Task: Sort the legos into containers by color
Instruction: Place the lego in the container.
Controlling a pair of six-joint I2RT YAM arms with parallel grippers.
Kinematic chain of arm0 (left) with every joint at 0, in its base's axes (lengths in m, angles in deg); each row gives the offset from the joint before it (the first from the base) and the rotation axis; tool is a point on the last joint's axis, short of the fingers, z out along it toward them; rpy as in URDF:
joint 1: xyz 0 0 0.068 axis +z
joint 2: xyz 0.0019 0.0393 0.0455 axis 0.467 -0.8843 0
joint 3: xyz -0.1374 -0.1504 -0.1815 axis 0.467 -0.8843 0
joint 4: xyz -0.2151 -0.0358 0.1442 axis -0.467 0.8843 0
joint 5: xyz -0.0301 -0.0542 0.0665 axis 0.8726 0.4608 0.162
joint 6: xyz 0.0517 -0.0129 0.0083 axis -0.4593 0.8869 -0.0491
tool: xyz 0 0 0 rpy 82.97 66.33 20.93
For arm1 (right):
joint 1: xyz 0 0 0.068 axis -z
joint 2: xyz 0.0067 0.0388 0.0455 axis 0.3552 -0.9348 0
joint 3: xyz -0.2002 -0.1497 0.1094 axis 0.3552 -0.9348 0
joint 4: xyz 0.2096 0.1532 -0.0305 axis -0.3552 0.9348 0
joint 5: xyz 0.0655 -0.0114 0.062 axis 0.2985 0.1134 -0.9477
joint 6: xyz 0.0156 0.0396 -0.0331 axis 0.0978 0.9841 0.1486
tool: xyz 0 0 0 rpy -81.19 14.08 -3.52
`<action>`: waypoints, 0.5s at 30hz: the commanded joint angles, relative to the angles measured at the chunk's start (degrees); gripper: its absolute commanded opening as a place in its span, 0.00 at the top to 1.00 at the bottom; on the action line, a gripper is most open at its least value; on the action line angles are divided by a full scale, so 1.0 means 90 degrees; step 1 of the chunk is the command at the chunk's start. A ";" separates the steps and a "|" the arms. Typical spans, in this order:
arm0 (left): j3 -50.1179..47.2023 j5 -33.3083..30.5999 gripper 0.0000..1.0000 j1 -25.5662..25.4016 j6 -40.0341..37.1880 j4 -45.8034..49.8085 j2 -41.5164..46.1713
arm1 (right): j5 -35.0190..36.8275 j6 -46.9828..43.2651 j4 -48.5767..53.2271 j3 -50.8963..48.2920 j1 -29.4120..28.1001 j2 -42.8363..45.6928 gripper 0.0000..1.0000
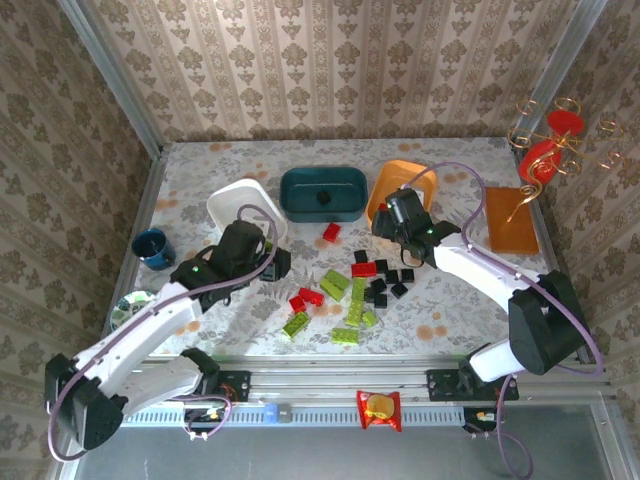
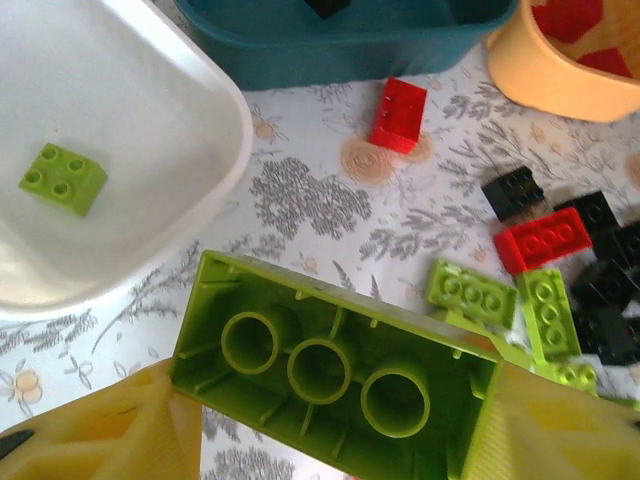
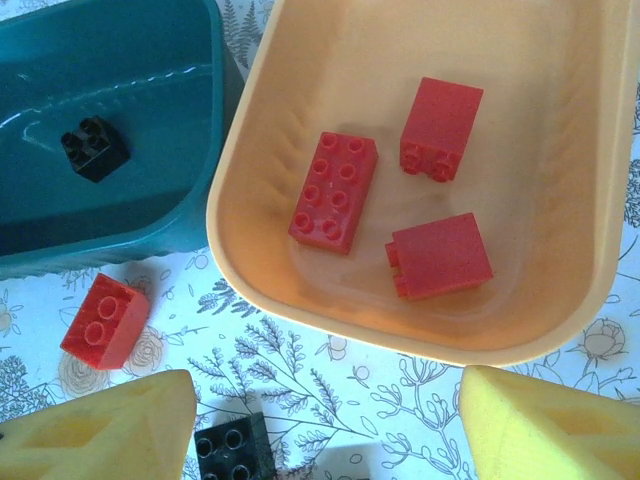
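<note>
Left wrist view: the left gripper [image 2: 330, 425] clamps a long lime-green plastic brick [image 2: 330, 355], hollow underside showing, beside the white plastic tray [image 2: 205, 105]. Right wrist view: the right gripper [image 3: 330, 435] holds its jaws apart, empty, before the orange plastic tray [image 3: 545, 130] containing three red bricks [image 3: 335, 190].

Table cover [image 1: 200, 170]: pale, grey leaf print, orange blossoms. Walls [image 1: 330, 70]: beige damask.
White tray [image 2: 215, 130]; dark teal tray [image 3: 150, 230]; orange tray [image 3: 250, 270], peach-toned close up.
Lime green brick [image 2: 335, 375]; red brick [image 3: 333, 190]; black brick [image 3: 92, 148].
Cup [image 1: 152, 248]: blue. Slab [image 1: 512, 220]: brown-orange.
Finger pads [image 3: 110, 430]: yellow. Arm links [image 1: 150, 335]: white, with black joints.
Wire ornament [image 1: 545, 150]: red and gold.
Packet [image 1: 379, 408]: red, apparently yellow-centred.
</note>
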State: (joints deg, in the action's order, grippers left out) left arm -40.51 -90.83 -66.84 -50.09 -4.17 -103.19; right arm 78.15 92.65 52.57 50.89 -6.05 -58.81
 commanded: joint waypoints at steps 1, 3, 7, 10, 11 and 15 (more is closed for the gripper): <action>0.0405 0.0204 0.46 0.0095 -0.0206 -0.0882 -0.0662 | 0.0002 0.0175 -0.0128 -0.0176 -0.0044 0.0282 0.29; 0.0701 0.0231 0.47 0.0105 -0.0223 -0.1188 -0.1137 | -0.0017 0.0175 -0.0117 -0.0255 -0.0049 0.0356 0.29; 0.1290 0.0381 0.48 0.0141 -0.0292 -0.1489 -0.1885 | -0.0053 0.0128 -0.0035 -0.0433 -0.0073 0.0684 0.29; 0.1571 0.0475 0.48 0.0146 -0.0311 -0.1580 -0.2146 | -0.0094 0.0059 0.0059 -0.0592 -0.0121 0.0942 0.29; 0.1617 0.0494 0.48 0.0144 -0.0316 -0.1587 -0.2195 | -0.0121 0.0039 0.0050 -0.0663 -0.0141 0.1053 0.29; 0.1650 0.0497 0.48 0.0144 -0.0294 -0.1550 -0.2177 | -0.0294 0.0038 -0.0009 -0.0951 -0.0219 0.1350 0.29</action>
State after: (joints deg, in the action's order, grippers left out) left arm -27.16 -87.33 -65.99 -51.67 -17.20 -123.23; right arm 76.79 92.80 52.17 44.09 -7.38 -48.47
